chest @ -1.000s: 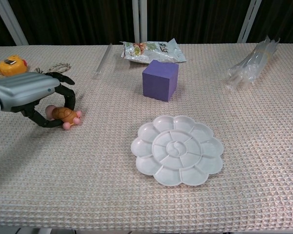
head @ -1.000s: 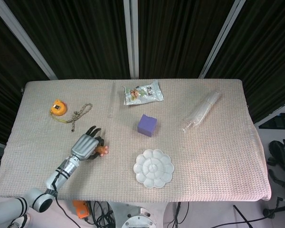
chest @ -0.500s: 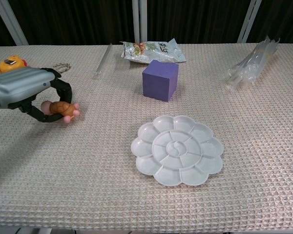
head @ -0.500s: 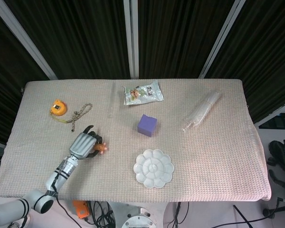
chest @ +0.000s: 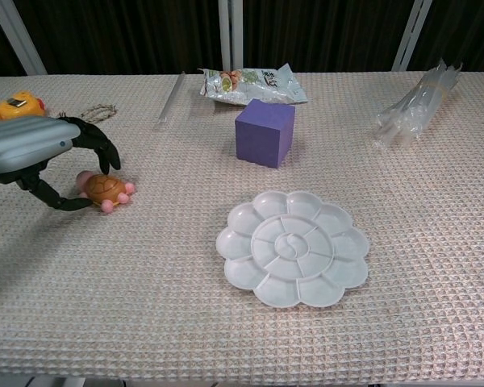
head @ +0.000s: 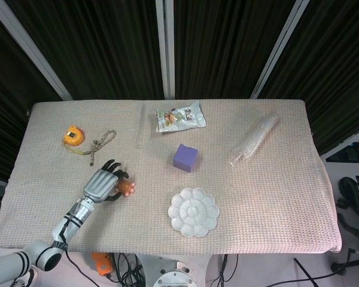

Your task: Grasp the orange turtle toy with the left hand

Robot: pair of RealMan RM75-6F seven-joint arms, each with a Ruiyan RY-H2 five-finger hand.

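Near our left edge of the worktop (chest: 436,266): orange turtle toy (chest: 105,190) lying flat.
Our left hand (chest: 40,153): fingers spread, arched over the turtle, holding nothing.
Our right hand: off the right edge of the table.

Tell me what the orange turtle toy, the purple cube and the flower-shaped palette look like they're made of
Orange turtle toy: probably soft rubber or vinyl, from its smooth, slightly glossy shell and rounded pink feet.
Purple cube: likely foam or matte painted wood; flat, dull faces with no shine.
Flower-shaped palette: seemingly white moulded plastic, with thin, smooth, faintly glossy wells.
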